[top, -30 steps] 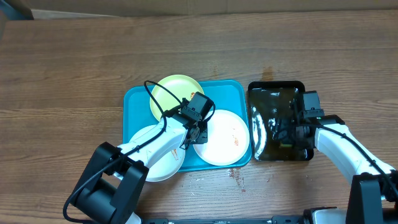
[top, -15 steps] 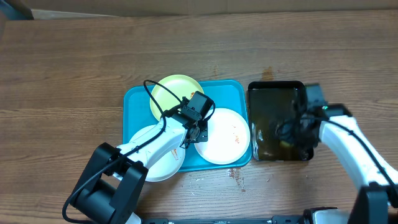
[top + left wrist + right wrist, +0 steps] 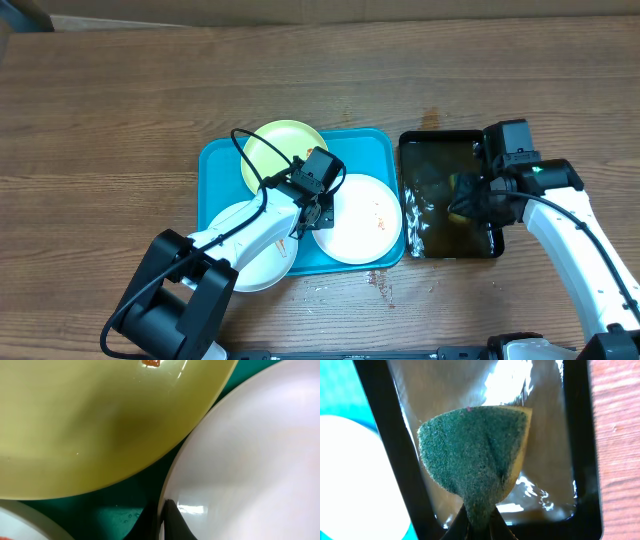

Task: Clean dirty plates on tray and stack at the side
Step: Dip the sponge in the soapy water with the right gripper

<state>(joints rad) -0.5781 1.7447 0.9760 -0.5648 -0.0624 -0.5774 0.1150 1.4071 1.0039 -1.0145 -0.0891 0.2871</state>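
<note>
Left fingers are narrow and appear to pinch the rim of the white plate, which lies inside the turquoise tray with reddish smears on its face. Only a thin edge sits between the tips, so you should expect the plate to pivot or slide out once scrubbing pressure comes on. Just ahead of those fingertips is the yellow-green plate. Its rim is very close to the held plate, though I cannot tell whether they touch. Tilting or dragging the held plate could knock it. Behind the left fingers, the second white plate hangs over the tray's near rim onto the bench, and a nudge from the arm could tip it off. Right fingers are closed on the sponge, green scouring face towards the wrist camera, above the black tray, which holds liquid. The grip is at one narrow end and the sponge folds there. Judgement: it will flex rather than press, and may twist free against a sticky smear. It is probably wet, so carrying it across will likely drip on the bench and on the tray rim. Both arms must meet over one plate. The wiping stroke ends beside the left fingers, so watch for contact between the arms there. No plate is stacked at the side yet.
</note>
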